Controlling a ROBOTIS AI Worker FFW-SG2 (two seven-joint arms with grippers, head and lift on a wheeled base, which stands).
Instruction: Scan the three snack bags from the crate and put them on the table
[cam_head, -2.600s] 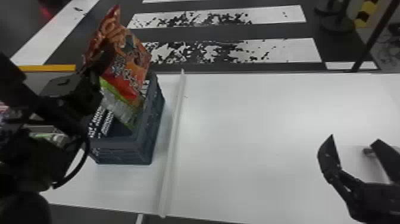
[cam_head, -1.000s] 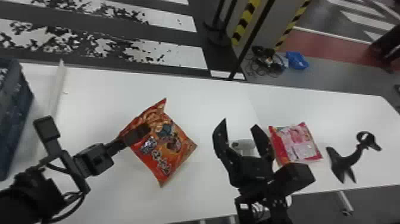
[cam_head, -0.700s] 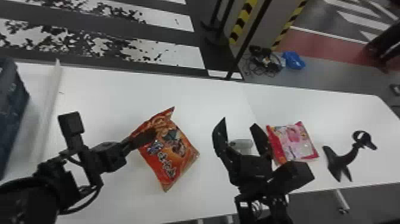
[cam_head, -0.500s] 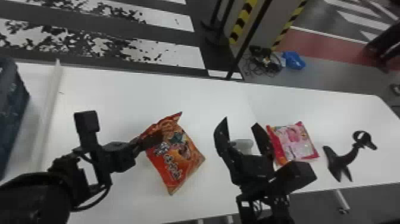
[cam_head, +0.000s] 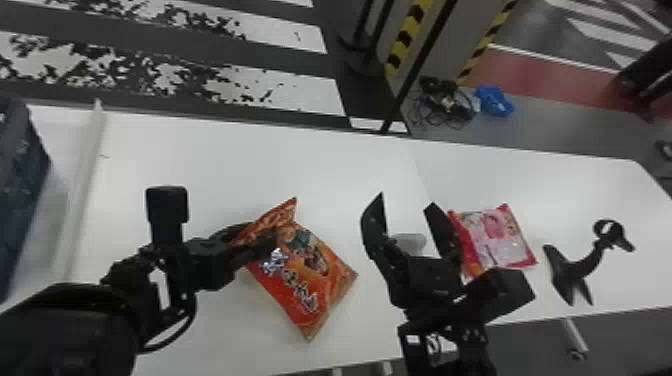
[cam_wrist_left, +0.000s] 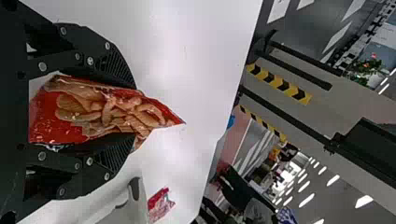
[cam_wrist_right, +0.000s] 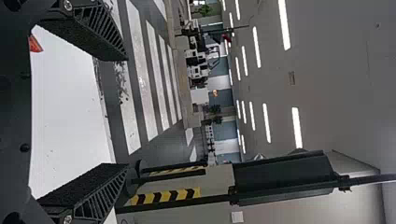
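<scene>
My left gripper (cam_head: 265, 240) is opening on the upper left part of an orange snack bag (cam_head: 320, 280), left of centre over the white table. In the left wrist view the bag (cam_wrist_left: 107, 109) is loose between the parting fingers of my left gripper (cam_wrist_left: 123, 112), its pointed corner sticking out beyond them. My right gripper (cam_head: 405, 215) stands open to the right of the bag; in the right wrist view nothing is between the fingertips of this gripper (cam_wrist_right: 123, 112). A pink snack bag (cam_head: 497, 237) lies on the table just right of it. The crate (cam_head: 20, 195) shows partly at the far left.
A black stand with a ring top (cam_head: 580, 265) is on the table (cam_head: 250, 155) at the right. A pale, rounded object (cam_head: 410, 242) sits behind my right gripper's fingers. A white ridge (cam_head: 85, 185) runs along the table beside the crate.
The view has swung right from the crate. The orange bag, lifted out of the crate in my left gripper, has come rightward toward my right gripper, which looks nearly still lately.
</scene>
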